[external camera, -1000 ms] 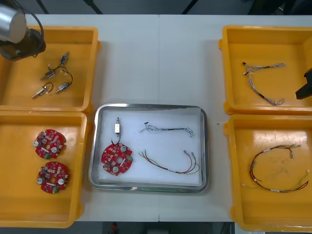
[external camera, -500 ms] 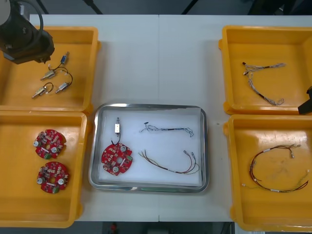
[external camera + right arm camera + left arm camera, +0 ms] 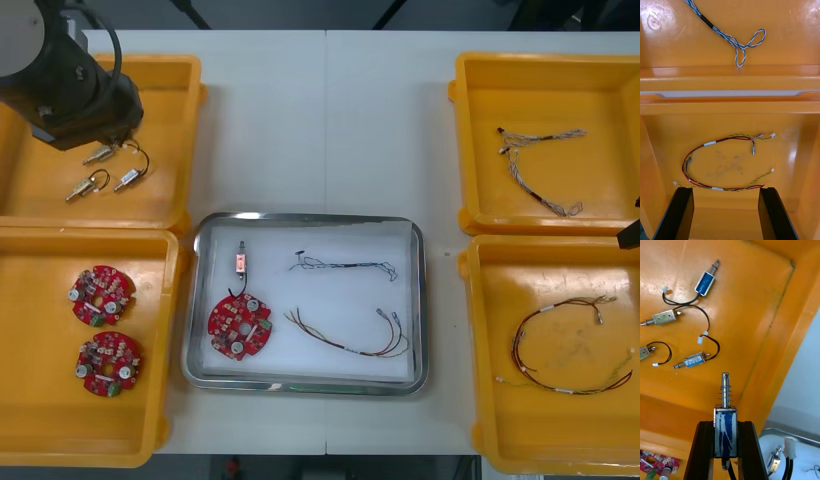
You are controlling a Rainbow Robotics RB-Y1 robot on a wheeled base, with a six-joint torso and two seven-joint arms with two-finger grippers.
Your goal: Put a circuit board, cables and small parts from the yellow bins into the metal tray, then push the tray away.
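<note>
Above the far-left yellow bin (image 3: 40, 195) on the light table (image 3: 320, 130), a small metal part (image 3: 725, 433) is clamped in the left gripper (image 3: 725, 423), seemingly nearer the metal tray (image 3: 423, 300) than before. The right gripper (image 3: 725, 191) is held open, empty.

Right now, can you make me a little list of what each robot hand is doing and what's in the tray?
Left gripper: shut on a small metal part, over the far left yellow bin
Right gripper: open, facing the near right yellow bin
Metal tray: round red circuit board, another small part, twisted cable, red and yellow cable
</note>
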